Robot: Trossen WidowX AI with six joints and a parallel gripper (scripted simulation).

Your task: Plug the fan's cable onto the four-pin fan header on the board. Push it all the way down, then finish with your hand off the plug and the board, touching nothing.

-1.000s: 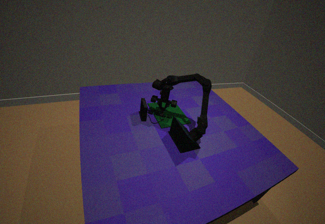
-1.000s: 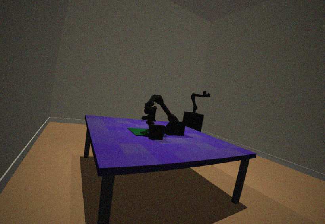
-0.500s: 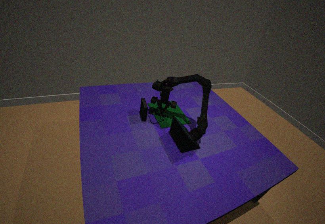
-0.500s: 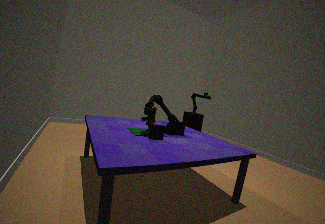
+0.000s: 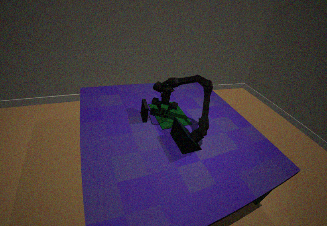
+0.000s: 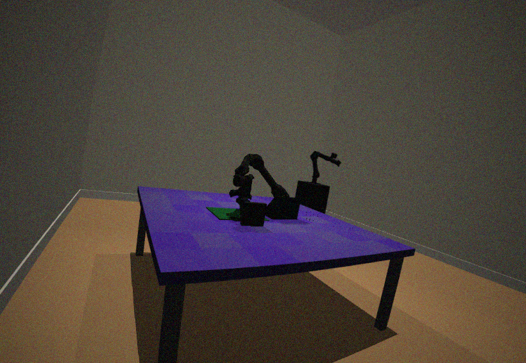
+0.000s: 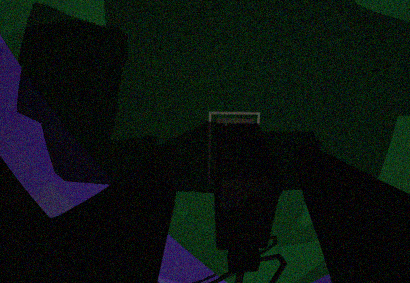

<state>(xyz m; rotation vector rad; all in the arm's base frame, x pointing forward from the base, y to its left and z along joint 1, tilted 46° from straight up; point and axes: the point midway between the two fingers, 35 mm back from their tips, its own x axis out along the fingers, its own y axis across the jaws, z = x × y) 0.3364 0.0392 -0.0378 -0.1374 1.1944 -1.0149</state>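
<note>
The green board (image 5: 166, 125) (image 6: 217, 212) (image 7: 398, 150) lies flat on the table. The fan (image 5: 144, 111) (image 6: 253, 214) is an upright dark slab beside it. Its thin cable (image 5: 154, 123) (image 7: 281, 261) runs to the board. My gripper (image 5: 163, 112) (image 7: 240, 156) is open low over the board, its fingers apart on either side of the plug. In the wrist view the plug (image 7: 246, 215) is a dark block with the cable at its lower end. It covers most of the header, whose pale rim (image 7: 235, 113) shows just above. Darkness hides how deep the plug sits. The fan hides my fingertips in the exterior view.
A tall dark block (image 7: 72, 80) stands at the left in the wrist view. The arm's dark wedge-shaped base (image 5: 183, 138) (image 6: 283, 209) stands near the board. Another arm (image 6: 315, 167) stands on a dark pedestal (image 6: 312, 193) behind the purple table (image 5: 148, 191) (image 6: 272, 253).
</note>
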